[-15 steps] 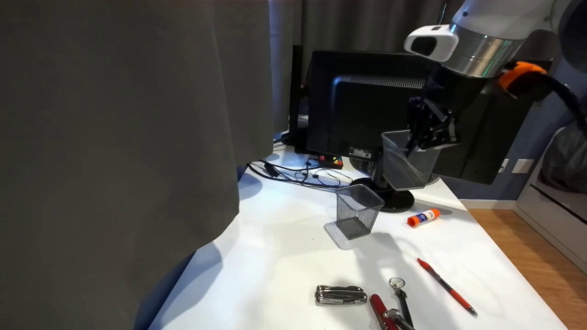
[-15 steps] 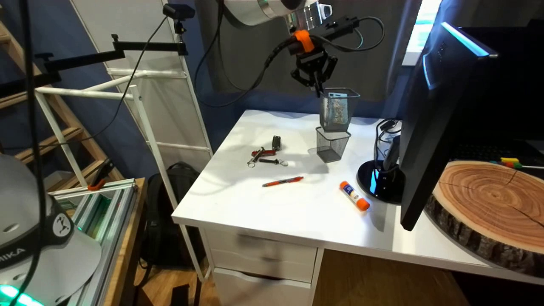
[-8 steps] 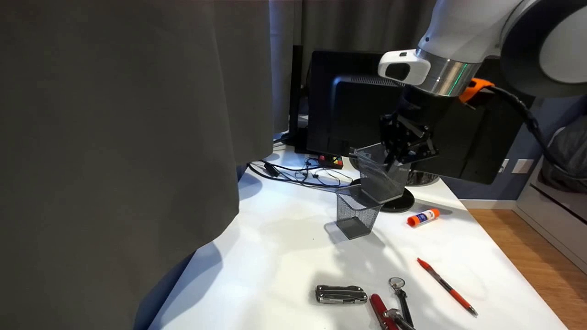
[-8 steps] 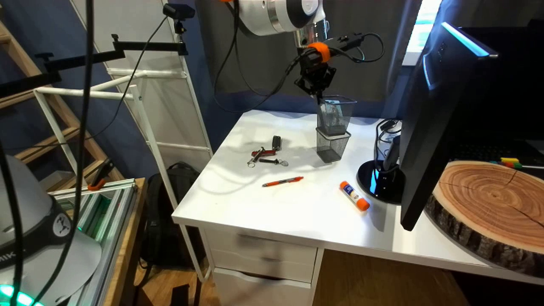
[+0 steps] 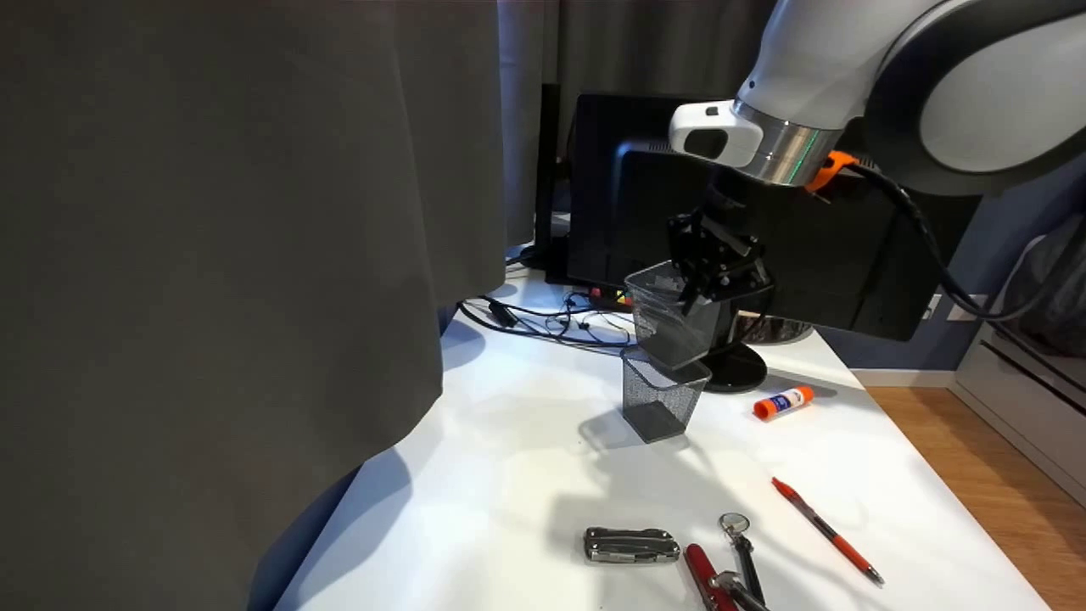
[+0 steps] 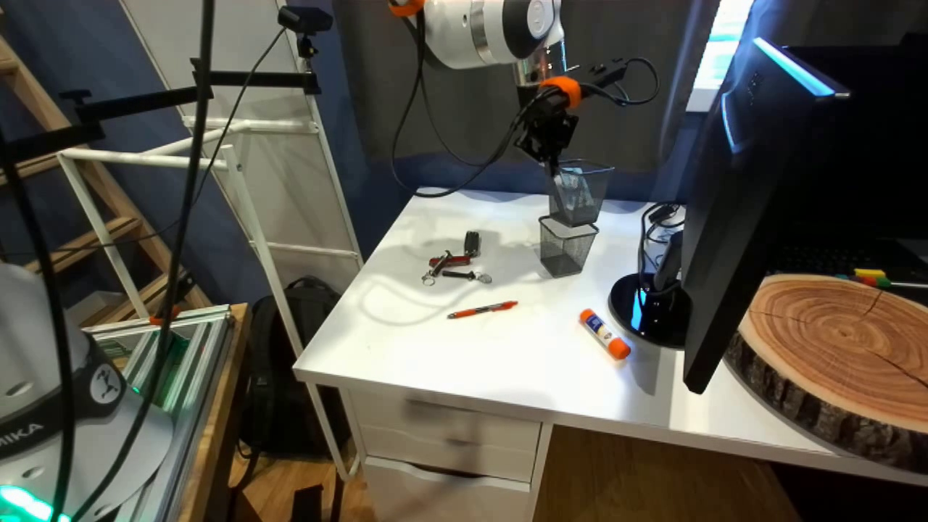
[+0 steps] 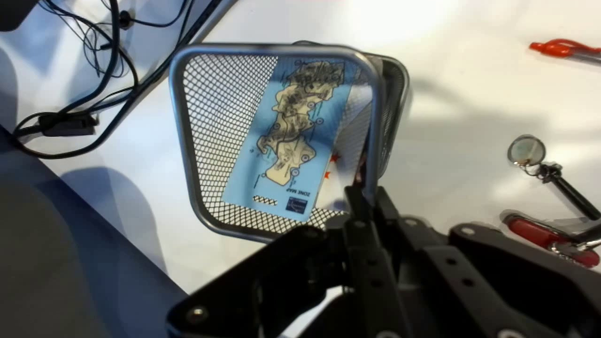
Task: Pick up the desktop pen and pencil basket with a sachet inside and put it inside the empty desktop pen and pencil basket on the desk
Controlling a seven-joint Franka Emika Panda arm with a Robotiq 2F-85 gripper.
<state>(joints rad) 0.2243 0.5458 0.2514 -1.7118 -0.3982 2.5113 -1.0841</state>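
jaws pinched tight, the gripper (image 7: 368,199) holds the upper mesh basket (image 5: 663,327) by its rim, zone-map sachet (image 7: 291,131) inside, beneath them; the lower basket (image 5: 658,406) stands below.

In an exterior view the tabletop (image 5: 501,475) is bright white, soft grey shadows toward six o'clock, the curtain (image 5: 254,238) dim at nine. In an exterior view a window (image 6: 725,43) glares between one and two. The wrist view washes out near one; its jaws look dark.
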